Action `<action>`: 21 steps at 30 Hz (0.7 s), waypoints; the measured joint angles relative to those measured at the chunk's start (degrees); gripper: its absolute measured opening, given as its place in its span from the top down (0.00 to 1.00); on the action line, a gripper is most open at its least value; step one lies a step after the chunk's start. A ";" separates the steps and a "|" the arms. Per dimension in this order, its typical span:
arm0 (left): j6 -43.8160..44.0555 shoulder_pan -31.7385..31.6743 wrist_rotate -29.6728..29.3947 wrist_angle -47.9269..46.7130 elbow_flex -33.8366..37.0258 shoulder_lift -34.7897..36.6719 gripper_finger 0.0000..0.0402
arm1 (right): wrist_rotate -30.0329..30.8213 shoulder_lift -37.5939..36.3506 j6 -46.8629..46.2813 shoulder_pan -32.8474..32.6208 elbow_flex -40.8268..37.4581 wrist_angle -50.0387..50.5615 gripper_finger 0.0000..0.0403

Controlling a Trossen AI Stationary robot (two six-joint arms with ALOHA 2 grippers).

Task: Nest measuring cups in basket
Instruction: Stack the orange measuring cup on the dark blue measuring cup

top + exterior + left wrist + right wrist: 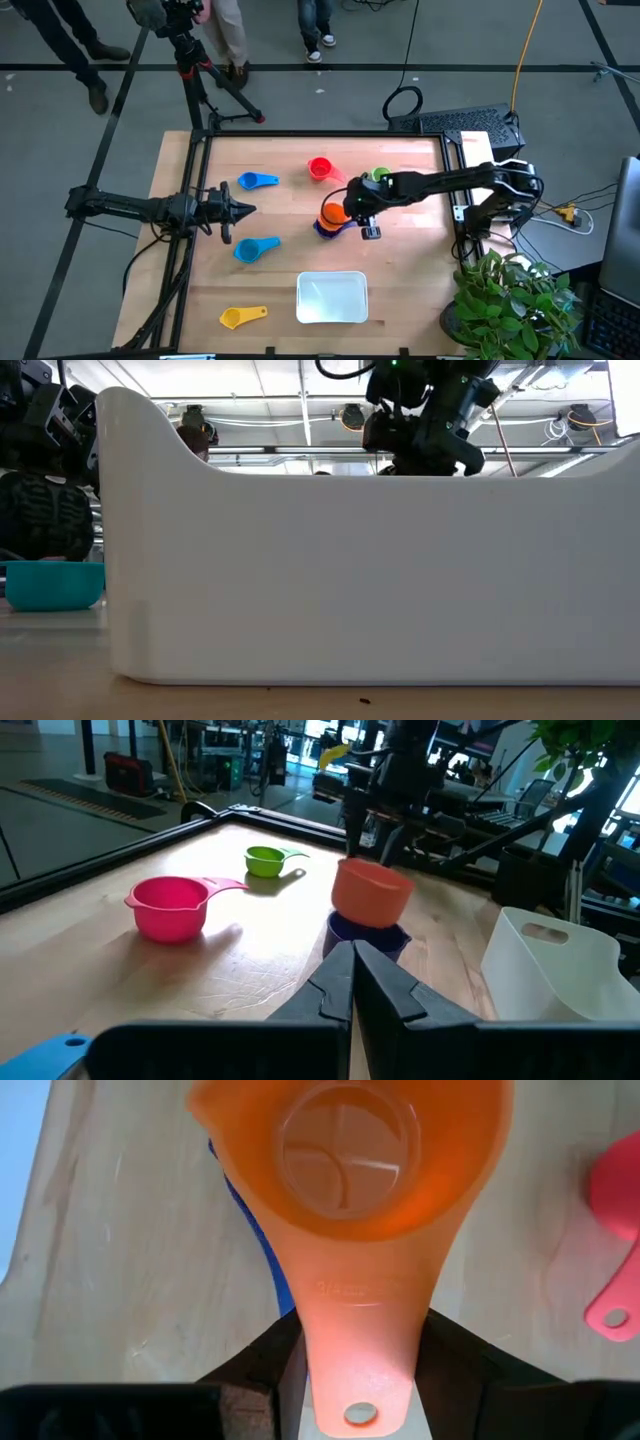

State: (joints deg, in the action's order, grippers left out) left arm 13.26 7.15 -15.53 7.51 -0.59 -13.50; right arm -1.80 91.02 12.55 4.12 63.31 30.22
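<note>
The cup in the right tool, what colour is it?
Orange cup, clearest in the right wrist view.

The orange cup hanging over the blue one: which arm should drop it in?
Right, probably. Its gripper holds the orange cup's handle, directly above the dark blue cup. The left gripper sits shut and empty, well off to the side.

We see even overhead light on the pale wooden worktop in the high view, with soft short shadows. In the left wrist view a bright glare patch lies on the wood by the small red round plastic cup. The low view is backlit by ceiling lights, and the white plastic basket wall close to the lens looks soft. In the right wrist view the translucent orange plastic cup glows, slightly blurred.
</note>
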 joint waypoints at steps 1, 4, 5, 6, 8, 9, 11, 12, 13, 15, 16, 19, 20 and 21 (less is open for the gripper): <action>0.00 0.00 0.00 -0.02 -0.01 0.01 0.97 | -0.02 0.47 -0.30 0.00 0.00 -0.07 0.66; 0.02 0.01 0.00 -0.02 -0.01 0.00 0.97 | -0.69 2.11 -0.49 0.00 0.00 -0.08 0.66; 0.04 0.01 0.00 -0.02 -0.01 0.00 0.97 | -1.16 2.64 -0.63 0.00 0.00 -0.29 0.66; 0.04 0.00 0.00 -0.02 -0.01 0.02 0.97 | -1.30 3.01 -0.81 0.00 0.00 -0.51 0.66; 0.20 0.00 0.00 -0.03 0.00 0.00 0.97 | -1.32 3.58 -1.14 0.00 0.00 -0.78 0.66; 0.37 0.01 0.01 -0.04 -0.01 0.01 0.97 | -1.31 3.62 -1.14 0.00 0.00 -0.85 0.66; 0.59 0.00 0.00 -0.07 0.00 0.01 0.97 | -1.31 3.62 -1.33 0.00 -0.02 -0.88 0.66; 0.59 0.01 0.00 -0.07 0.00 0.02 0.97 | -1.40 3.47 -1.35 -0.02 -0.02 -0.89 0.65; 0.59 0.01 0.00 -0.09 -0.01 0.00 0.97 | -1.44 3.37 -1.35 -0.02 -0.02 -0.83 0.64; 0.50 -0.01 0.01 -0.09 -0.01 0.02 0.97 | -2.11 3.20 -1.35 -0.02 -0.02 -0.84 0.62; 0.37 0.01 0.00 -0.10 -0.01 0.02 0.97 | -3.24 3.18 -1.36 -0.02 -0.02 -0.72 0.61; 0.37 -0.01 0.01 -0.10 -0.01 0.01 0.97 | -5.91 3.15 -2.09 -0.02 -0.02 -0.69 0.56; 0.37 0.01 0.00 -0.11 -0.01 0.00 0.97 | -5.95 3.15 -2.46 -0.04 -0.02 -0.70 0.55; 0.37 -0.01 0.00 -0.09 -0.01 0.00 0.97 | -5.93 3.15 -2.75 -0.07 -0.03 -0.68 0.53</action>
State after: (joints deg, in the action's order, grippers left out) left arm 13.63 7.14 -15.53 7.42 -0.60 -13.49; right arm -7.74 94.17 9.80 4.05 63.28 29.53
